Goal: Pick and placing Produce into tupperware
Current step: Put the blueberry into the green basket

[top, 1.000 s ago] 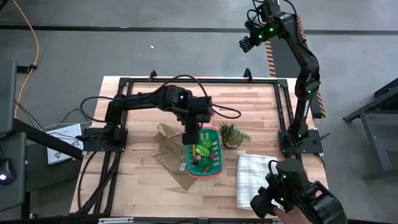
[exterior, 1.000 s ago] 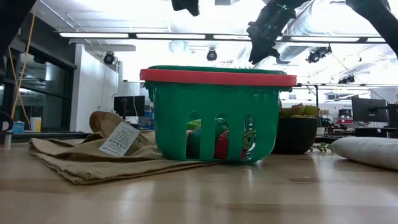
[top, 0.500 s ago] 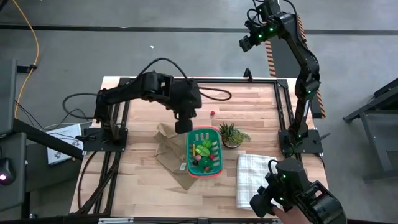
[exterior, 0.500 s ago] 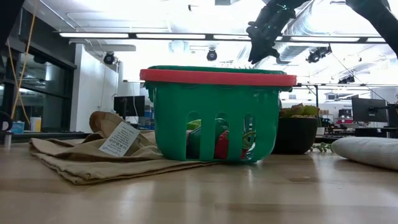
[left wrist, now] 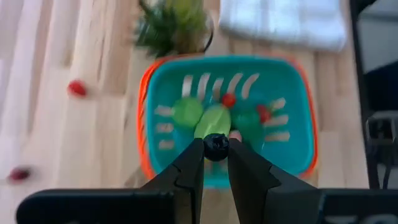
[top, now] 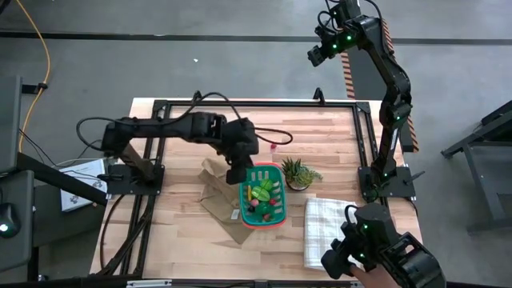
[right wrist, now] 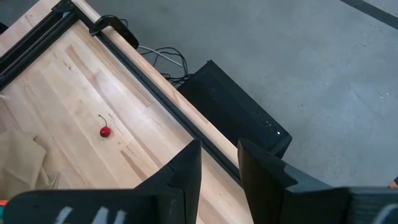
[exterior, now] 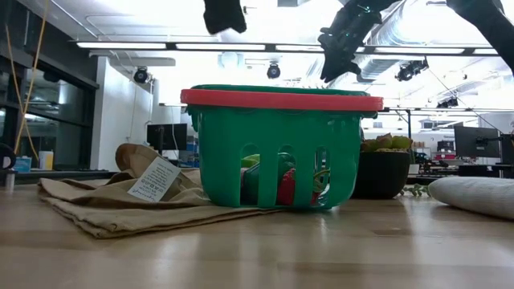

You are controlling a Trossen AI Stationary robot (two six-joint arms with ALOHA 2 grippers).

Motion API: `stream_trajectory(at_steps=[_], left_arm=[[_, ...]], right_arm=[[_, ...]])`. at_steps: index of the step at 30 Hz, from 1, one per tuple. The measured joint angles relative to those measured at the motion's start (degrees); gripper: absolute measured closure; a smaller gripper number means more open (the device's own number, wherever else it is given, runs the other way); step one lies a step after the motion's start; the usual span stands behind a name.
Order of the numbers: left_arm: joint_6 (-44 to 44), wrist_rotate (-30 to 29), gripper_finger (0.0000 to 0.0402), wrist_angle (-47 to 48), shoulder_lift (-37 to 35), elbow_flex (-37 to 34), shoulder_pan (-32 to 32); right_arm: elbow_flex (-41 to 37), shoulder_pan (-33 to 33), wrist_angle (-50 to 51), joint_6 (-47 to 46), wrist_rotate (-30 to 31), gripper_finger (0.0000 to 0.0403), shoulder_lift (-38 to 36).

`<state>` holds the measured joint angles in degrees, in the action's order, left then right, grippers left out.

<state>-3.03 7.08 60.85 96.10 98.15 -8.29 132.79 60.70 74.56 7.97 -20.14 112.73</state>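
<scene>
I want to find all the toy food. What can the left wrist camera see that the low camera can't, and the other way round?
Only the left wrist view shows the left gripper pinching a dark berry above the basket, and a red piece loose on the table. Only the low view shows the brown paper bag with its white tag. Both show the teal basket with produce inside, the potted plant and the white cloth.

A crumpled brown paper bag point(top: 214, 190) with a white tag point(exterior: 154, 179) lies on the pale wooden table point(top: 320, 132). A spiky green potted plant point(top: 297, 173) stands near a folded white checked cloth point(top: 322, 230).
</scene>
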Motion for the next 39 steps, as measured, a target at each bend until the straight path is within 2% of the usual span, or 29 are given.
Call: stream_trajectory(at_steps=[5, 15, 26, 33, 39], left_arm=[[-2.12, 2.66, 0.0346, -12.05, -3.43, -11.19, 0.04], [-4.82, 7.69, 0.0346, -25.45, -3.41, -23.21, 0.04], [-6.39, 11.76, 0.0346, -32.75, -3.2, -28.54, 1.41], [-6.41, 9.83, 0.0346, -37.49, -3.15, -30.05, 3.58], [-7.76, 10.45, 0.0346, -38.4, 0.32, -30.4, 3.5]], right_arm=[[0.0, -0.02, -0.4, -0.02, 0.0, 0.0306, 0.0], [0.0, 0.01, -0.67, -0.2, 0.0, 0.0306, 0.0], [0.0, 0.0, -0.67, -0.2, 0.0, 0.0306, 0.0], [0.0, -0.14, -0.67, -0.46, 0.0, 0.0306, 0.0], [0.0, -1.25, -0.69, -0.46, 0.0, 0.0306, 0.0]])
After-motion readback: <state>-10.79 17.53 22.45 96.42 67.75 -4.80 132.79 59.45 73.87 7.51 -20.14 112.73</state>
